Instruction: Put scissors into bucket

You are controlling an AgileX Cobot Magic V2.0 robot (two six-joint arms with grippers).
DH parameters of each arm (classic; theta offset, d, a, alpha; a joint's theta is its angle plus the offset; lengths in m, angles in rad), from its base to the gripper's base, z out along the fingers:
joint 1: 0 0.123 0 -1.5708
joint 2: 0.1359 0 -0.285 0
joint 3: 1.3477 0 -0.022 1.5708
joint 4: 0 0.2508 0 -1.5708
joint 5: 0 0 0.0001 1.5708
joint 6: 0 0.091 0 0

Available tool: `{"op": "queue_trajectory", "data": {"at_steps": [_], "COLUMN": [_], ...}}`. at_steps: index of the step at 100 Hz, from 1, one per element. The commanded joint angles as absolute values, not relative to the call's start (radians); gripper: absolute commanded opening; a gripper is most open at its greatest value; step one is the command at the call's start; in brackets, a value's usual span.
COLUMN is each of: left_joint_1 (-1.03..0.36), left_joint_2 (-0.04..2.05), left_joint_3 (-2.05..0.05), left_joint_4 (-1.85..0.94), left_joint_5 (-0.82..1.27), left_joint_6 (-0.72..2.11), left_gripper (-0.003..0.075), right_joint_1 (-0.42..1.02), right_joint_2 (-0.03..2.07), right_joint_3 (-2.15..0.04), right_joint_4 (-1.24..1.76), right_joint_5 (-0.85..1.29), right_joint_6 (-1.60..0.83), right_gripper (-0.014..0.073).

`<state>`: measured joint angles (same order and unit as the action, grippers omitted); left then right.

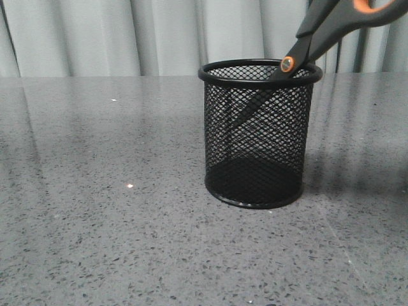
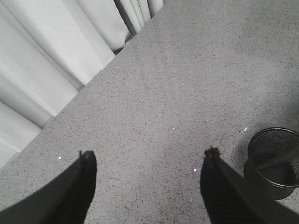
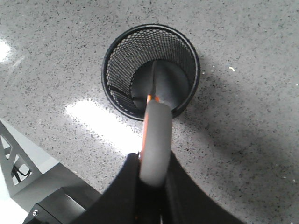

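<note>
Scissors halfway into the bucket

Scissors [image 1: 319, 35] hang tilted in the upper right of the front frame, blades down inside the bucket [image 1: 258, 137], handles up and out past the rim, the orange pivot just level with the rim; through the mesh we see the dark blade slanting toward the lower left of the cup, its tip not yet on the base as far as we can judge. In the right wrist frame our right gripper [image 3: 152, 175] is clamped on the grey handle at bottom centre, with the bucket's mouth directly beyond it in the upper middle; our left gripper [image 2: 147, 156] hangs with its fingers wide apart over bare table [image 2: 187, 70], holding nothing, the bucket at the lower right edge of that frame.

We judge the scissors stiff and fairly light, the smooth plastic handle liable to slip or swivel in a pinch, so the handle is the sensible hold, the blades being thin and sharp; the bucket looks light and may tip or slide if the blade drags on its rim or the long scissors drop to one side.
</note>
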<state>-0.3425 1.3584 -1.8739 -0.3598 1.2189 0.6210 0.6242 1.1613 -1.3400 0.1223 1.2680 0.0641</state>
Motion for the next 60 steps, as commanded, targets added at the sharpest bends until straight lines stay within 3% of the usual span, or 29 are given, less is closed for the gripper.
{"op": "queue_trajectory", "data": {"at_steps": [1,35,60], "left_joint_1": [-0.339,-0.339,-0.339], "left_joint_2": [1.332,1.332,1.332], "left_joint_3": [-1.906,-1.906,-1.906], "left_joint_4": [-0.395,-0.395,-0.395], "left_joint_5": [1.166,1.166,1.166], "left_joint_6": [0.618,0.618,0.618], "left_gripper": [0.0441,0.0441,0.0441], "right_joint_1": [0.613,0.61,0.61], "right_joint_2": [1.15,1.152,1.152], "right_joint_3": [-1.362,-1.362,-1.362], "right_joint_4": [0.115,0.113,0.113], "right_joint_5": [1.299,1.297,1.297], "right_joint_6": [0.061,0.042,0.042], "right_gripper": [-0.0052,-0.0043,0.0118]}}
